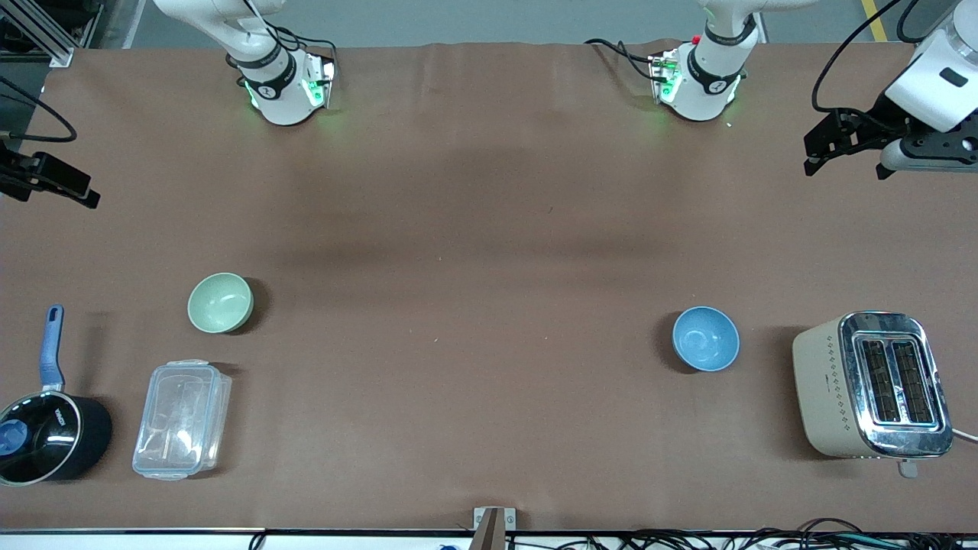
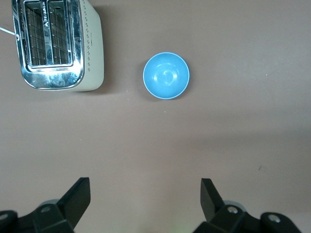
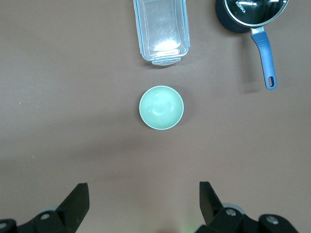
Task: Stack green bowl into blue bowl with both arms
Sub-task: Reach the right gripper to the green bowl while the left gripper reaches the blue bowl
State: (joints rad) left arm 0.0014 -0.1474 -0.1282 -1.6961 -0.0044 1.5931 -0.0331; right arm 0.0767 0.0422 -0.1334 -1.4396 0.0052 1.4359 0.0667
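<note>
The green bowl (image 1: 220, 302) sits upright and empty on the brown table toward the right arm's end; it also shows in the right wrist view (image 3: 161, 107). The blue bowl (image 1: 705, 338) sits upright and empty toward the left arm's end; it also shows in the left wrist view (image 2: 166, 75). My left gripper (image 1: 845, 168) hangs high over bare table at the left arm's end, open and empty (image 2: 146, 196). My right gripper (image 1: 69, 186) hangs high over bare table at the right arm's end, open and empty (image 3: 144, 198). Both are well apart from the bowls.
A cream and chrome toaster (image 1: 871, 386) stands beside the blue bowl at the left arm's end. A clear plastic lidded box (image 1: 182, 420) and a black saucepan with a blue handle (image 1: 46, 435) lie nearer the front camera than the green bowl.
</note>
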